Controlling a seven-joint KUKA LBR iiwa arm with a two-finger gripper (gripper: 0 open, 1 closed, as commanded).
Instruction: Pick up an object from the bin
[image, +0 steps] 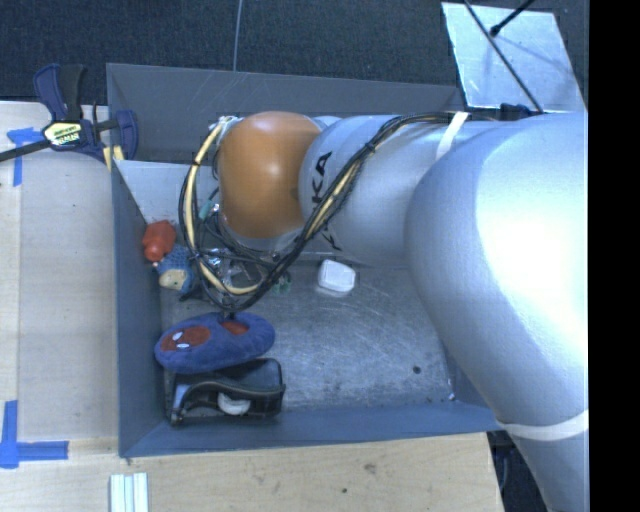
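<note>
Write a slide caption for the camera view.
KUKA arm's orange-covered wrist over the left of the bin, near a red ball, blue plush toy, black pouch and white block.

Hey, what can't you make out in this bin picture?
All in the camera view:
- Under the orange wrist cover: the bin floor, hidden by it and its cables.
- Small blue-and-yellow thing by the left wall: partly behind the cables.
- The bin floor's right side: covered by the arm.
- Black pouch, lower left corner: white item inside only partly visible.

The arm (395, 205) bears the letters "KA".
</note>
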